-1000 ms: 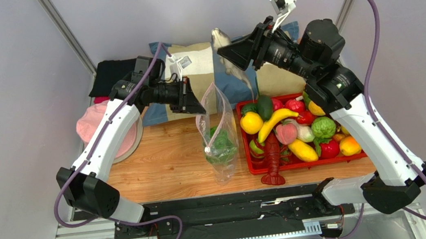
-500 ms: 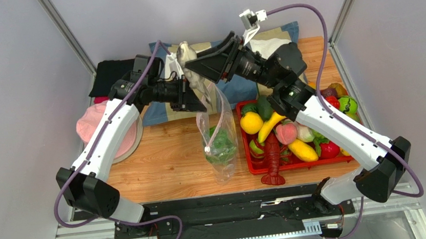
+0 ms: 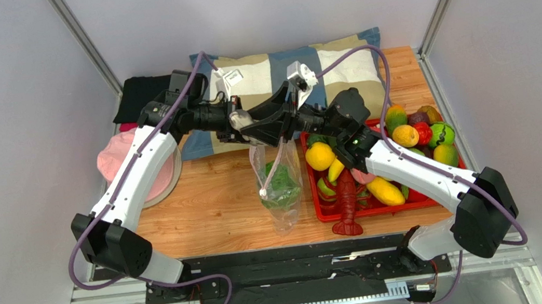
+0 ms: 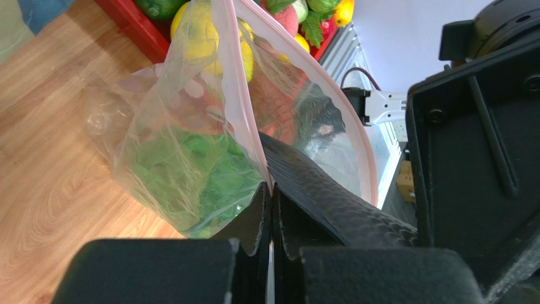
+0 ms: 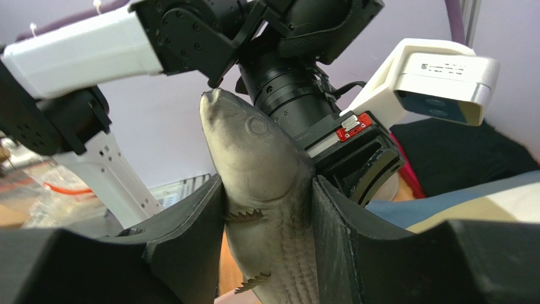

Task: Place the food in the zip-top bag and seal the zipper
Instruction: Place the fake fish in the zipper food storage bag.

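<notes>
Swinging left, right gripper (image 5: 266, 209), half-open on the fish (image 5: 263, 152), is reaching the bag (image 3: 282, 198) mouth for insertion; left gripper (image 4: 271, 212), closed, is pinching its rim.

Left gripper (image 4: 271, 202) pinches the zip-top bag's (image 4: 171, 107) zipper (image 4: 248, 126); lettuce (image 4: 190, 171), seemingly, sits inside.

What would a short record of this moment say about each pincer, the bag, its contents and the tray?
left pincer: shut on the rim of the zip-top bag, holding it upright
right pincer: shut on the grey fish, close to the left pincer, near the bag mouth
zipper: unsealed, mouth open
in bag: lettuce head
red tray: many toy foods not yet bagged
</notes>
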`<state>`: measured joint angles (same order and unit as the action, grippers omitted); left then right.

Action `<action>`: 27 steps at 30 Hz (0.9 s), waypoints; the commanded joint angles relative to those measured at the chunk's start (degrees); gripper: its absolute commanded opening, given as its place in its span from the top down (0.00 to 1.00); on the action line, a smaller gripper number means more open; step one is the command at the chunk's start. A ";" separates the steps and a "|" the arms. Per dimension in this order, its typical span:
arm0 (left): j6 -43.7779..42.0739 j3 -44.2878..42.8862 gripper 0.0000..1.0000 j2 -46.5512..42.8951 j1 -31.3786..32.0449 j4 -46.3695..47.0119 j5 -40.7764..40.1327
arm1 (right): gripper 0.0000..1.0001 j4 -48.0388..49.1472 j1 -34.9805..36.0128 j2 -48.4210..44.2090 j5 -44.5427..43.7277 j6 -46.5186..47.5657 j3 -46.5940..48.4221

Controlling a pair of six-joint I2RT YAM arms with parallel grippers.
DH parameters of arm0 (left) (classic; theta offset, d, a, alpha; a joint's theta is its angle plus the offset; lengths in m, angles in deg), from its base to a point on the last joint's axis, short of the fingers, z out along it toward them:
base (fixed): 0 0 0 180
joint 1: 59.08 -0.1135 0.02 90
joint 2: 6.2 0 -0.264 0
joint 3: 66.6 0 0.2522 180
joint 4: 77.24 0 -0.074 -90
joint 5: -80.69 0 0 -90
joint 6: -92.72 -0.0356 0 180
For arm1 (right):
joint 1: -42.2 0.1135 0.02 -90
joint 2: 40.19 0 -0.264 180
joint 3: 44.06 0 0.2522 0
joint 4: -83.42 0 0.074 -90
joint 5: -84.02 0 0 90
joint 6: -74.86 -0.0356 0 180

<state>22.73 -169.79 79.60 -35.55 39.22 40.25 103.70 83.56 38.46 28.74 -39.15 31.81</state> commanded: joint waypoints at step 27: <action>-6.47 -5.76 1.00 -4.41 -0.51 -4.71 4.67 | 0.02 -33.15 -2.08 -13.34 11.52 31.40 4.16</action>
<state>18.40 -172.17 78.23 -37.78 34.30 45.54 74.68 81.75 29.28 42.66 -5.84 31.40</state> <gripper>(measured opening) 0.008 0.973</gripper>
